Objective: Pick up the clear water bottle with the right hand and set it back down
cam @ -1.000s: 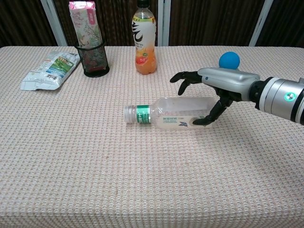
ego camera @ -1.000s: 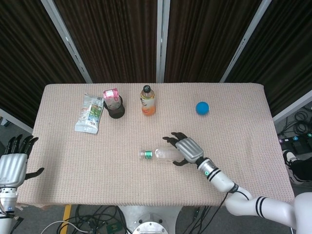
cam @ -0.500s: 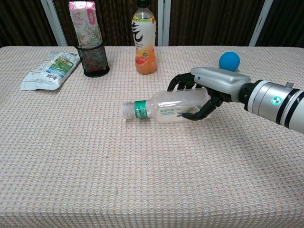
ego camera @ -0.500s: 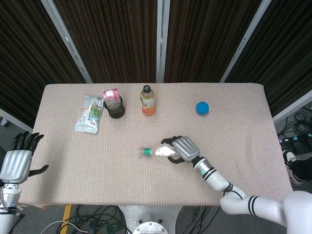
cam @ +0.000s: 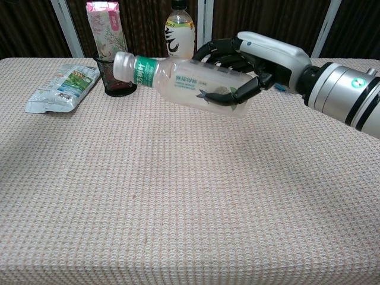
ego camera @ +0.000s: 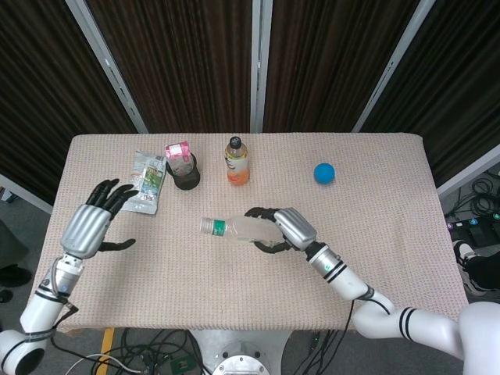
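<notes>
The clear water bottle (ego camera: 234,228) (cam: 178,79) with a green label band hangs above the table, lying nearly sideways with its white cap pointing left. My right hand (ego camera: 283,228) (cam: 255,59) grips its lower half, fingers wrapped over the top and thumb across the near side. My left hand (ego camera: 90,223) hovers over the table's left side with its fingers spread and nothing in it; the chest view does not show it.
Along the back stand an orange drink bottle (ego camera: 237,161) (cam: 179,32), a black mesh cup (ego camera: 187,173) (cam: 116,72) holding a pink carton (cam: 105,28), and a snack packet (ego camera: 145,181) (cam: 62,88). A blue ball (ego camera: 324,173) lies at the back right. The table (ego camera: 234,289) is covered in beige cloth.
My right hand closed around the bottle and lifted it off the table, up and toward the left. My left hand moved in from the table's left edge over the surface.
</notes>
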